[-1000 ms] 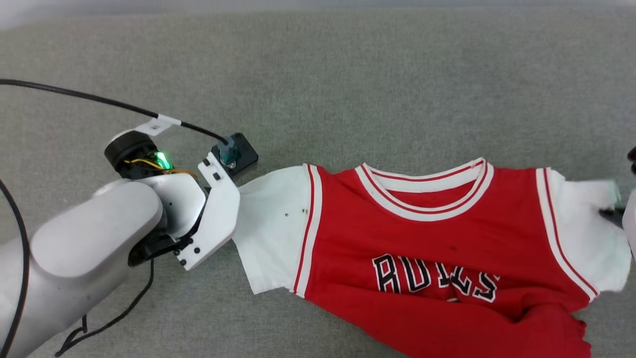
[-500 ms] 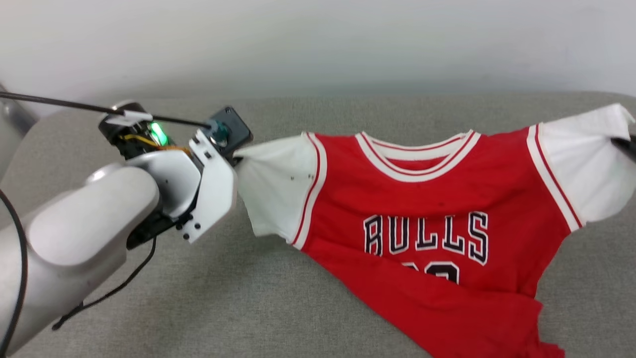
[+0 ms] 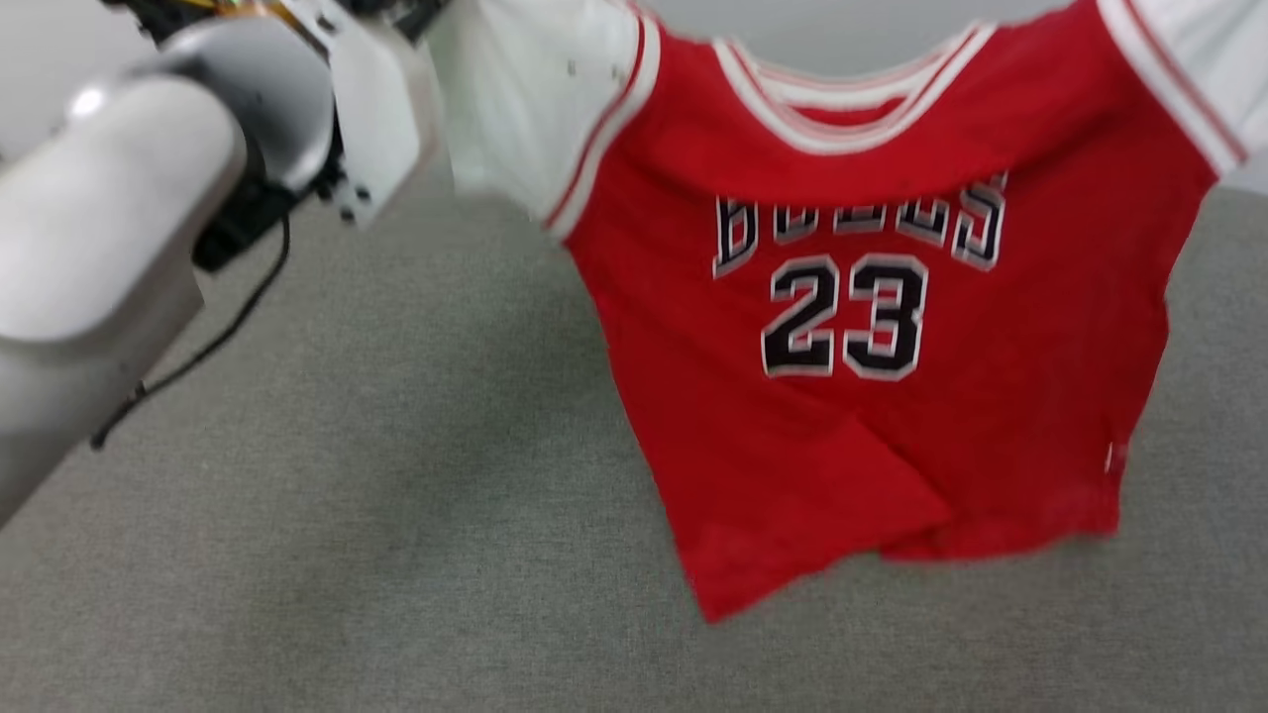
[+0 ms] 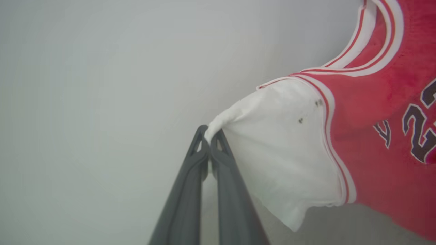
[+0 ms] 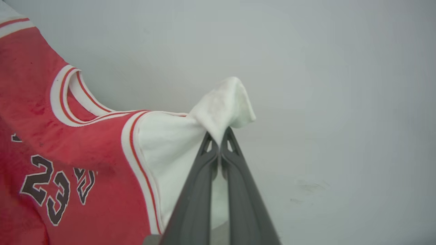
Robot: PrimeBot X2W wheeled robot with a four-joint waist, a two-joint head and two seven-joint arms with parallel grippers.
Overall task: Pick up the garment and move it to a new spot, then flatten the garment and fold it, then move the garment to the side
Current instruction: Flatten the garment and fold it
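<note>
Starting at the left, my left arm (image 3: 129, 198) is raised, and its jaws are pressed together on the tip of the white left sleeve (image 4: 282, 153). The cloth bunches right at the fingertips (image 4: 192, 177). From that pinch the garment (image 3: 872, 416) spreads away to the right and hangs below the jaws, front toward my head camera. The 23 reads clearly and the letters above it are creased.

The red body sags between the 2 sets of jaws over the grey fabric-covered counter (image 3: 347, 545). Its hem is uneven, with 1 corner drooping lowest. I cannot tell whether that corner clears the counter.

At the far right, the right jaws are likewise closed tight, pinching the end of the white right sleeve (image 5: 170, 146). A small flap of cloth pokes out past the fingertips (image 5: 204, 177).

As I judge it, the pick-up is done and the carry to a new spot is in hand. Laying it down, flattening, folding and moving it aside are all left.
</note>
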